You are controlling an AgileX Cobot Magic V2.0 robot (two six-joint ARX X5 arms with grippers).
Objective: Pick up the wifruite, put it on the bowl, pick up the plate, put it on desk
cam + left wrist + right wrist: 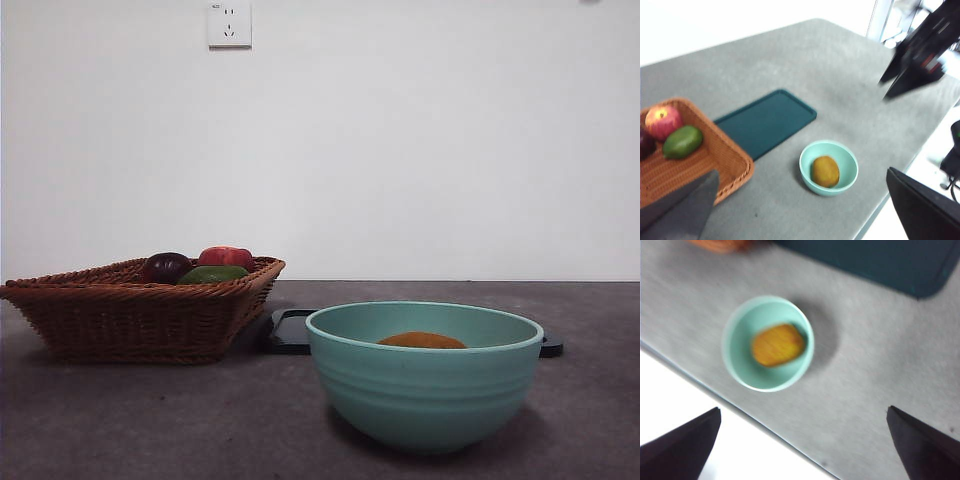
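Front view: wifruite (421,340) sits inside the bowl (424,375) on the bench (150,420), dark plate (290,332) right behind it, basket (140,310) off to the side.

Left wrist: left tool (805,210) spread wide, holding nothing.

Right wrist: right tool (805,445) also wide open, high over the bowl.

The front camera is sitting low at about desk (120,420) height, looking level across it toward the back wall, with the bowl (425,385) close and large. The left wrist camera is looking down obliquely from high up, taking in the bowl (829,167), basket (700,160) and the far edge. The right wrist camera is looking almost straight down on the bowl (768,343) beside the near edge. All three are sharing the bowl.
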